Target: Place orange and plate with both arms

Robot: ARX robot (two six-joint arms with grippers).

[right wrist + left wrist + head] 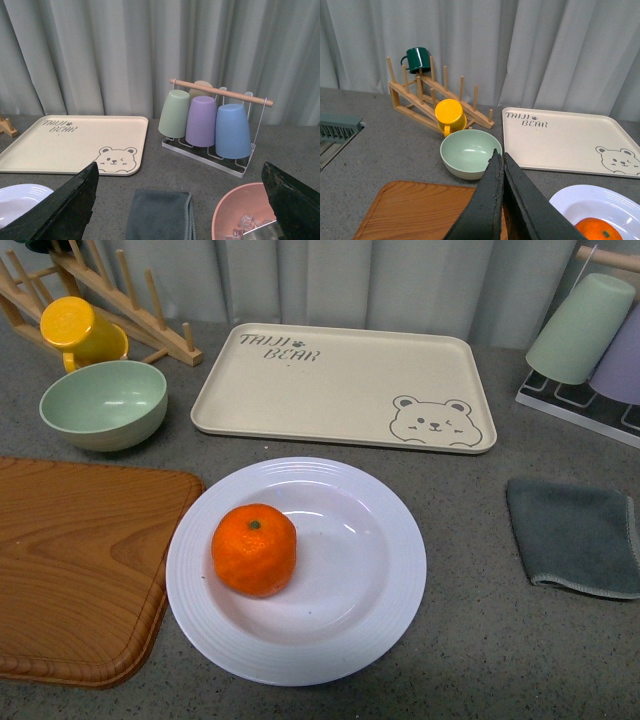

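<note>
The orange [254, 550] lies in the left half of the white ribbed plate [380, 540], which rests on the grey table in front of the beige bear tray. Neither arm shows in the front view. In the left wrist view my left gripper [500, 156] is shut and empty, above the wooden board's edge, with the orange [598, 231] and the plate [580, 201] off to one side. In the right wrist view my right gripper [181, 172] is wide open and empty above a grey cloth; a piece of the plate [20, 195] shows at the frame's edge.
Beige bear tray [345, 385] behind the plate. Pale-green bowl [103, 403], yellow cup [80, 330] and wooden rack [110, 290] at back left. Wooden board [80, 560] at left. Grey cloth [577, 537] at right, cup rack [590, 340] behind it. Pink bowl [240, 210] near the right gripper.
</note>
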